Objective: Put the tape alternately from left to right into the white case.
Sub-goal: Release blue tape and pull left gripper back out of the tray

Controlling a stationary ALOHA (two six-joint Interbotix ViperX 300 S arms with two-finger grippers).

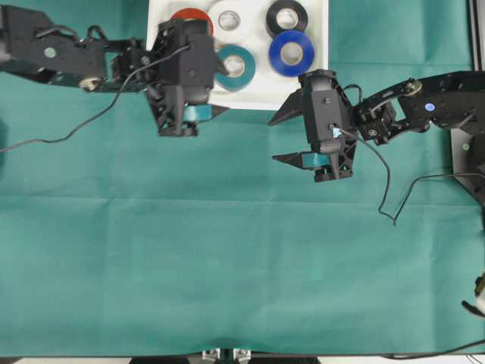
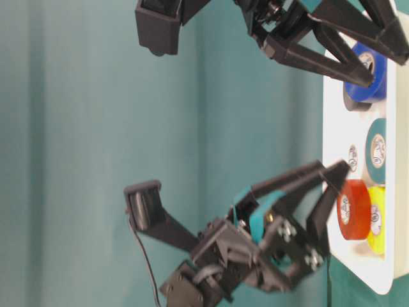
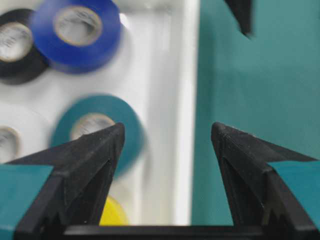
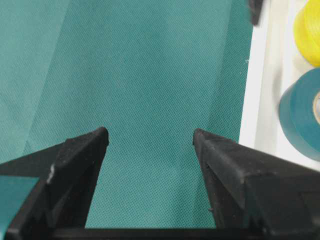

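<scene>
Six rolls of tape sit in the white case (image 1: 261,95) at the top middle of your green cloth (image 1: 227,250): a red roll (image 1: 193,15), a white roll (image 1: 229,19), a black roll (image 1: 286,17), a blue roll (image 1: 292,53) and a teal roll (image 1: 236,67) in your overhead view, plus a yellow roll (image 2: 376,219) next to the red one, which shows in the table-level view. Your left gripper (image 1: 212,76) hangs over the case's lower left corner with its fingers spread wide and nothing between them; from its wrist camera one fingertip (image 3: 102,142) overlaps the teal roll and the other lies over bare cloth past the case's rim. Your right gripper (image 1: 282,138) hangs just below the case's lower right corner, over cloth, jaws likewise wide apart and empty. The two grippers are well apart from each other, and no roll lies loose on the cloth.
</scene>
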